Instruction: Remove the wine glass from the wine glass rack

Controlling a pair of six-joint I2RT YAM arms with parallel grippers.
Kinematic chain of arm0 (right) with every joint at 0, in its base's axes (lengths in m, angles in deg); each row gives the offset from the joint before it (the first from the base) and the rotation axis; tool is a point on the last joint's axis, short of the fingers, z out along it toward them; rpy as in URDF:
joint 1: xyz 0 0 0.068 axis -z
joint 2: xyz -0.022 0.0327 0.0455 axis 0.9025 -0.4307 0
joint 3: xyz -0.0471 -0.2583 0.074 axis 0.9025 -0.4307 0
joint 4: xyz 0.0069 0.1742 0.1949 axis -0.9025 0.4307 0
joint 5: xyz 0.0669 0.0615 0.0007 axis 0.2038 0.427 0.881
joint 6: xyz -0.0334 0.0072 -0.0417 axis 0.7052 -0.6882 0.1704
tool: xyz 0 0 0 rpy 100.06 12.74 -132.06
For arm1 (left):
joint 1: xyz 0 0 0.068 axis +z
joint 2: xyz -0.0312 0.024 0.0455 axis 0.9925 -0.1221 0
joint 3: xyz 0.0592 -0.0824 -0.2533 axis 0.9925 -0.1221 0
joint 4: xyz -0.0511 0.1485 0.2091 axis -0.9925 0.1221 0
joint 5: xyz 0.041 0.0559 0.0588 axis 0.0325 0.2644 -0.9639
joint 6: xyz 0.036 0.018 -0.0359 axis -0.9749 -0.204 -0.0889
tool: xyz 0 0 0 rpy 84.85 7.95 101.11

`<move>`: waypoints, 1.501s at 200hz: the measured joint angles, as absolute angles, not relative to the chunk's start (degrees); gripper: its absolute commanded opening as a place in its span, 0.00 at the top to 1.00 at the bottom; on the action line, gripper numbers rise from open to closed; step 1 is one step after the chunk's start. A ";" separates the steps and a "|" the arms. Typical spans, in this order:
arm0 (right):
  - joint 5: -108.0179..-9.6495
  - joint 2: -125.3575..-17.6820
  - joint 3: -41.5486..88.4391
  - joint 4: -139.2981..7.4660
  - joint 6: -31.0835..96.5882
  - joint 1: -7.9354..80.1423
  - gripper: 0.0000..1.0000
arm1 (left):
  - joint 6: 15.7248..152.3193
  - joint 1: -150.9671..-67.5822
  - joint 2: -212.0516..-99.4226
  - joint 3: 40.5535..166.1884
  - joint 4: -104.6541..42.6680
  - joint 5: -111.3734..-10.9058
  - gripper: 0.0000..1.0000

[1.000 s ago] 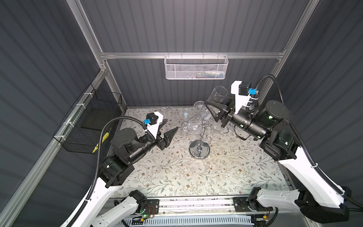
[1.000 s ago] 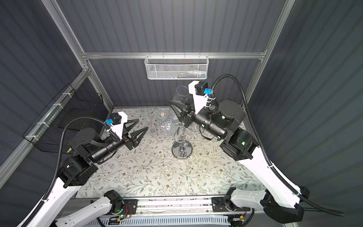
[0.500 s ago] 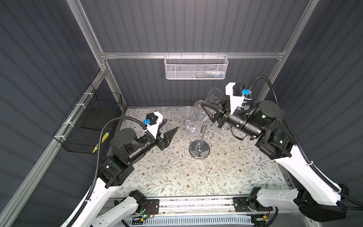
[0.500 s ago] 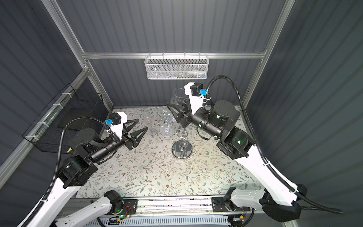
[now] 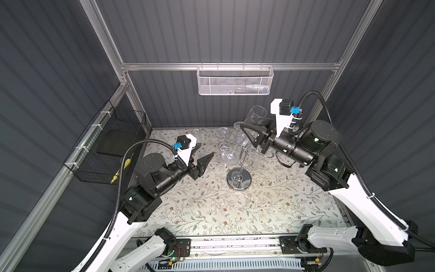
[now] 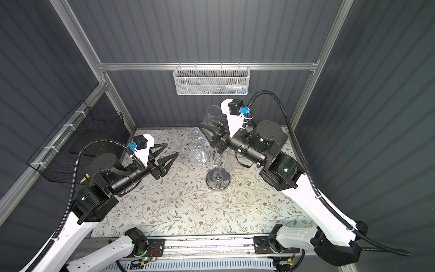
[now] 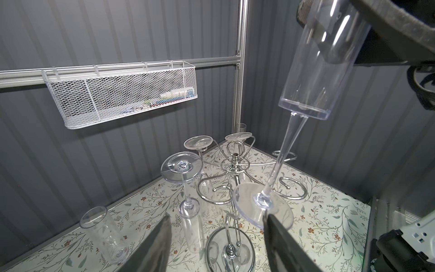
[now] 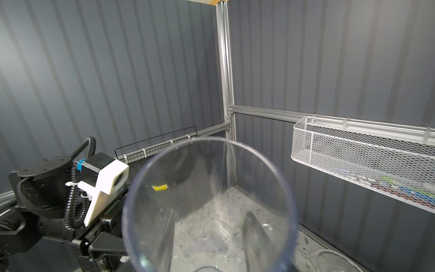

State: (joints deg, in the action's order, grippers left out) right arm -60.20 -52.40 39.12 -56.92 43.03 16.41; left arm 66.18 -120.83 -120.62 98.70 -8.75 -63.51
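Note:
A tall clear wine glass [image 5: 255,115] [image 6: 213,115] [image 7: 322,58] is up in the air with my right gripper [image 5: 246,133] [image 6: 204,133] shut on its bowl. Its mouth [image 8: 207,200] fills the right wrist view. The stem slants down, and the foot [image 7: 261,209] hovers by the scroll arms of the chrome wine glass rack [image 5: 239,180] [image 6: 217,181] [image 7: 235,160]; I cannot tell if they touch. Three more glasses [image 5: 229,155] [image 7: 182,167] hang upside down on the rack. My left gripper [image 5: 207,149] [image 6: 172,148] [image 7: 216,219] stays open and empty left of the rack.
A white mesh basket [image 5: 235,81] hangs on the back rail, close above my right wrist. A black wire basket [image 5: 106,146] is fixed to the left wall. One loose glass [image 7: 103,233] stands on the floral mat [image 5: 235,212] behind my left gripper.
My right arm has shifted a little to the left with the wine glass in its grip. The left arm and the rack have stayed put.

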 measured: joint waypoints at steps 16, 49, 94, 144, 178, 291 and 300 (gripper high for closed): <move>-59.65 -52.12 39.12 -57.67 42.79 16.39 0.61 | 66.18 -120.83 -120.86 98.70 -8.75 -63.48 0.37; -60.90 -50.42 39.31 -57.27 44.43 16.41 0.61 | 66.18 -120.83 -121.14 98.70 -8.77 -63.51 0.37; -68.11 -47.44 41.98 -53.08 52.47 17.31 0.62 | 66.16 -120.83 -121.14 98.70 -8.82 -63.48 0.37; -76.77 -43.25 42.09 -50.30 60.04 25.90 0.61 | 66.18 -120.83 -121.80 98.70 -8.91 -63.51 0.37; -81.42 -40.01 37.28 -49.80 63.66 34.09 0.60 | 66.18 -120.83 -122.13 98.70 -9.45 -63.55 0.37; -74.60 -38.22 6.09 -59.98 55.51 66.81 0.61 | 66.84 -120.83 -125.76 96.84 -17.69 -71.77 0.37; -73.31 -39.60 3.23 -62.91 54.33 69.39 0.61 | 67.12 -120.83 -125.82 96.08 -18.57 -73.84 0.37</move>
State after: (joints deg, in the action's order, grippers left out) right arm -73.31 -39.60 3.23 -62.91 54.33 69.39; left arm 67.12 -120.83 -125.82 96.08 -18.57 -73.84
